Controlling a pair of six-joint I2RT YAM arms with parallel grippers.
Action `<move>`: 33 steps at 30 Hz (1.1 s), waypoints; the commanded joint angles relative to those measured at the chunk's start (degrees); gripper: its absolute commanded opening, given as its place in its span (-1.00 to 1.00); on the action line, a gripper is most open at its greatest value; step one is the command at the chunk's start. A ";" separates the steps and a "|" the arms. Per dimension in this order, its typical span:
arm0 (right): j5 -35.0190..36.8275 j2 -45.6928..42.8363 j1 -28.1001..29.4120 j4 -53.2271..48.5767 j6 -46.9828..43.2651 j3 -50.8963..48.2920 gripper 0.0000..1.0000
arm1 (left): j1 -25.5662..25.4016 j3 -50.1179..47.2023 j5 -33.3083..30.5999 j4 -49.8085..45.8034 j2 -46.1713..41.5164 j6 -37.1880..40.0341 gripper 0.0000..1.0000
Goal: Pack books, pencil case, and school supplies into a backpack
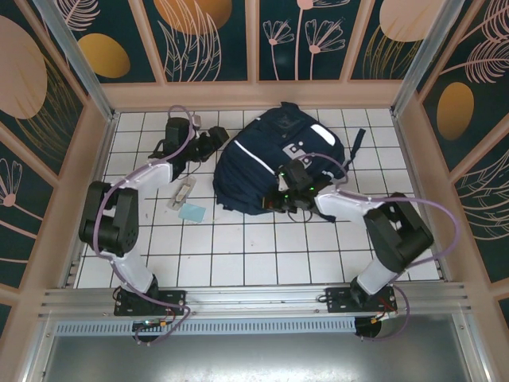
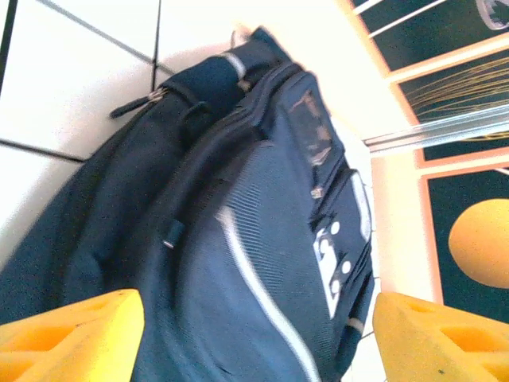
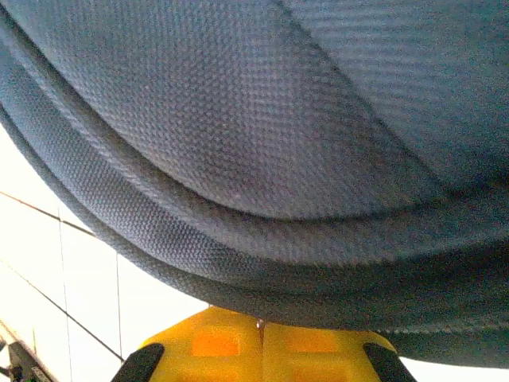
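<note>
On the left of the top view, your left pincer [image 1: 216,143] lies low over the white tiled desk [image 1: 238,255], just beside the left flank of the large navy-blue fabric backpack [image 1: 270,159]. The left wrist view tells you what the top view does not: the two yellow fingers [image 2: 71,334] stand far apart at the lower corners, so this pincer [image 2: 254,326] is released and grips nothing. Ahead of it is the backpack [image 2: 262,239], with its white stripes and its grey-white patch with dots.

Nearer to you, left of the backpack, two school supplies lie on the desk: a whitish narrow strip [image 1: 182,192] and, just beside its near end, a small pale blue-green flat square [image 1: 192,212].

To the right, the right pincer [image 1: 285,199] sits at the near edge of the backpack. In the right wrist view the yellow fingers [image 3: 215,350] are pressed together, so this pincer [image 3: 261,338] is clenched. The woven navy fabric [image 3: 254,143] hangs over the tips, so you cannot tell if a fold is caught between them.
</note>
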 commanded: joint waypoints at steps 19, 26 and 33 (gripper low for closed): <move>-0.43 7.78 8.11 14.40 2.42 14.85 -1.00 | -1.25 -14.00 1.30 0.07 -7.43 -5.23 0.74; -3.32 5.66 8.74 14.80 0.78 15.46 -1.00 | -4.65 -11.56 0.39 3.51 0.08 -6.50 0.55; 0.69 4.42 8.74 4.01 -3.19 13.50 -1.00 | -4.57 -6.62 -0.97 -0.75 2.51 -2.37 -1.00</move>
